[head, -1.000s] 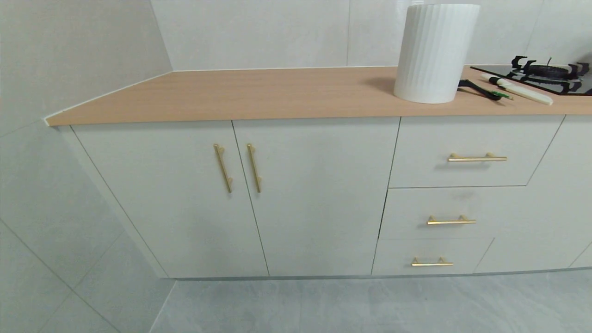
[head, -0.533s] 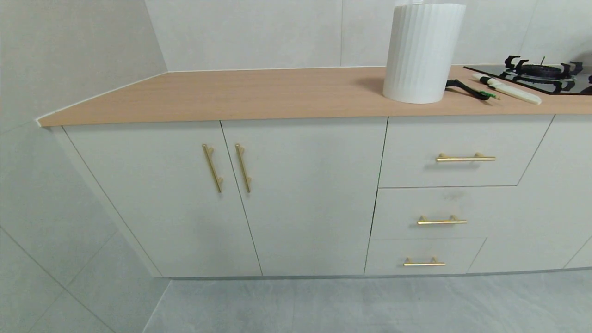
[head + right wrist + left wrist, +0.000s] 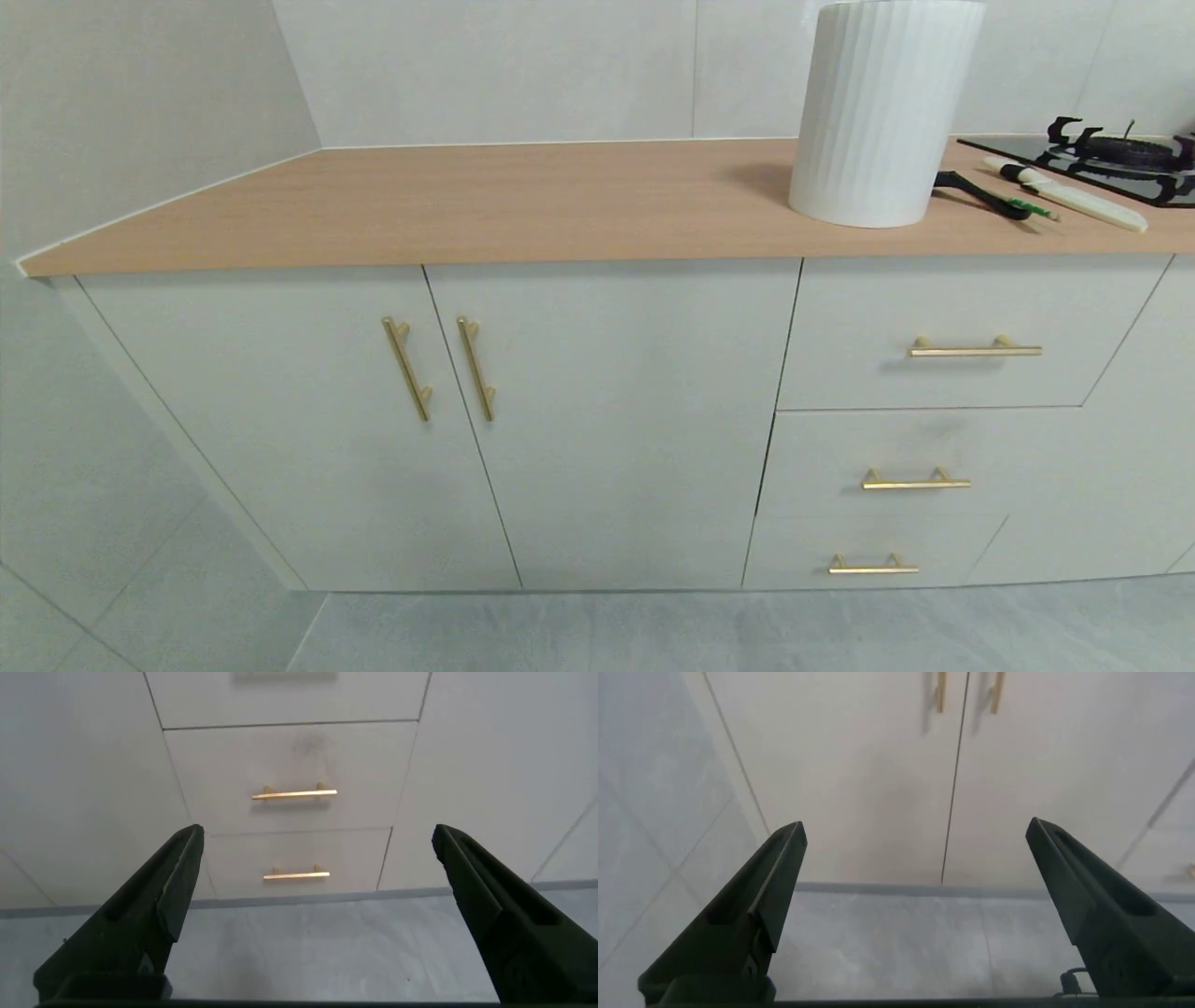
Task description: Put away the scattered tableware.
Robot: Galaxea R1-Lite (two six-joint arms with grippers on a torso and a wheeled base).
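Left gripper [image 3: 915,831] and right gripper [image 3: 318,833] hang spread and empty before the doors [image 3: 859,784] and drawers [image 3: 290,765], while knife [image 3: 1064,193] and black tool [image 3: 990,198] lie on the counter [image 3: 467,205] beside the jar [image 3: 882,112], which a careless reach could topple.

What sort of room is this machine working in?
Most likely a kitchen: a wooden countertop runs over pale cabinets and drawers with gold handles, a black gas hob sits at its right end, and what looks like a knife lies beside it.
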